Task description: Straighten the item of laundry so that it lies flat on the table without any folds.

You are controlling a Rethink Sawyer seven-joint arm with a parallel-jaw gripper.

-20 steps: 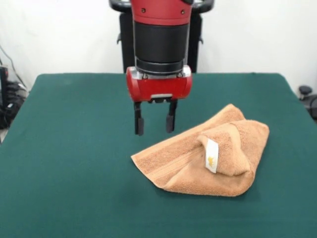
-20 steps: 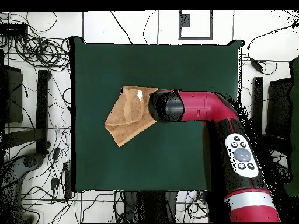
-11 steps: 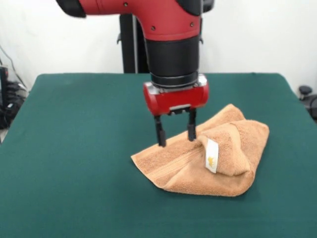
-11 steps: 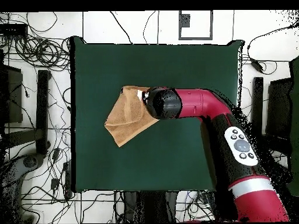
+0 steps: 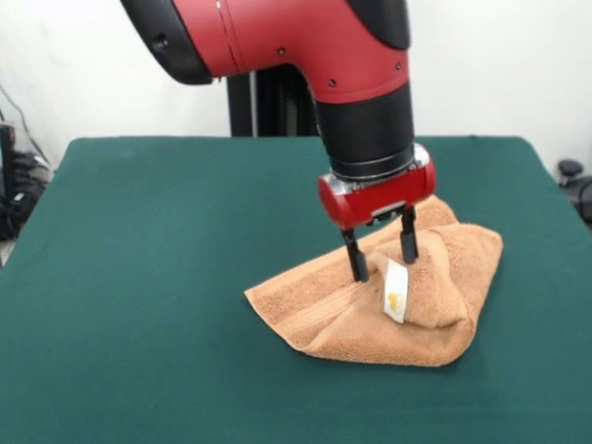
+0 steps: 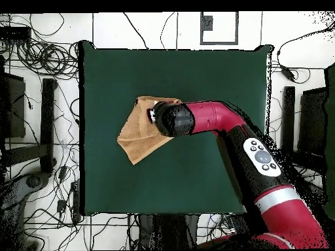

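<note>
Hand (image 5: 380, 257) spread, tips on folded towel (image 5: 351, 319) beside white label (image 5: 396, 290); towel's long axis diagonal across table (image 5: 139, 277).

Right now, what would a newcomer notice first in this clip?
The big red and black arm reaching down from above, its open gripper lowered onto the towel. Next, the orange-tan towel itself, lying crumpled and folded over right of centre on the dark green table, a small white label showing just beside the gripper.

Crumpled, folded orange-tan towel (image 5: 370, 314) on table (image 5: 139, 277)
</note>
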